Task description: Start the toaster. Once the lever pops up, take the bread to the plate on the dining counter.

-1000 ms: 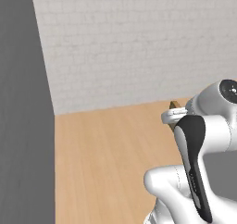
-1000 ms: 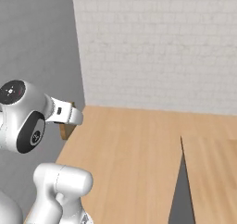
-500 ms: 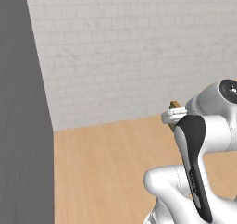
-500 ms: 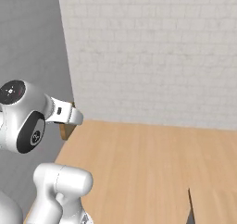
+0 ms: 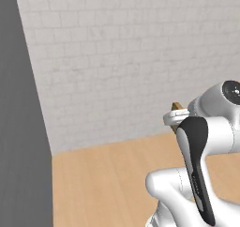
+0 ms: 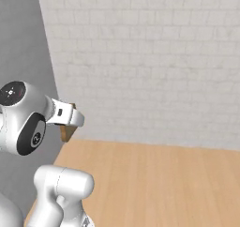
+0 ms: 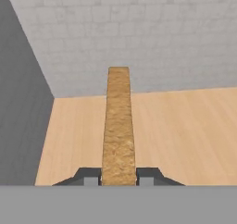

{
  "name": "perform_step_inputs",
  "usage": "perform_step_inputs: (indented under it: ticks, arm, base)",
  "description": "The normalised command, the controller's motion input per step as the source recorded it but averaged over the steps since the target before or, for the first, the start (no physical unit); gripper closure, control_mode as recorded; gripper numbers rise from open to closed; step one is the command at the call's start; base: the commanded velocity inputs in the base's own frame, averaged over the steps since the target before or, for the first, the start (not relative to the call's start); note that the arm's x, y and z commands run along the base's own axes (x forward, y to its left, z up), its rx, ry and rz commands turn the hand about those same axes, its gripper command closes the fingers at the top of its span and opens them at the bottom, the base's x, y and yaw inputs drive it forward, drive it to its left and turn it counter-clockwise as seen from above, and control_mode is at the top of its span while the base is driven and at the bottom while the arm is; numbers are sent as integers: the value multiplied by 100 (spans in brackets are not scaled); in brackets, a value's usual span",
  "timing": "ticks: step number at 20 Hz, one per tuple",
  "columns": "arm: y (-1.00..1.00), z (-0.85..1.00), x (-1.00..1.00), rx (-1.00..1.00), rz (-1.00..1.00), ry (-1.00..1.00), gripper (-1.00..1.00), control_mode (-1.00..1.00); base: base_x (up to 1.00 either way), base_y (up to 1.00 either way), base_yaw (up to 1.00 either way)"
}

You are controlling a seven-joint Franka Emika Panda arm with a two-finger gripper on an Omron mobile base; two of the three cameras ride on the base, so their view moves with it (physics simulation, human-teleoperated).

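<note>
1. The hand [image 7: 118,176] was clenched on the bread [image 7: 118,126], the slice edge-on between both fingertips.
2. The bread was held in the air above a light wood floor [image 7: 176,126].
3. Beyond stood a white brick wall [image 7: 139,33], with a grey panel [image 7: 18,102] to its left.

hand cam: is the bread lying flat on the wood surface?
No. The bread stands edge-on, clamped between the two fingers, held up above the wood floor.
</note>
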Motion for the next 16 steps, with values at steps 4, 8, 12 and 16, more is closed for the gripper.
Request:
perform_step_inputs:
  ticks: [4,8,12,16]
  arm:
    - [0,0,0,0,0,0,100,100]
    - [0,0,0,0,0,0,100,100]
    - [0,0,0,0,0,0,100,100]
    - [0,0,0,0,0,0,100,100]
  base:
    - [70,0,-54]
    - [35,0,-75]
    - [32,2,-77]
    - [39,16,-76]
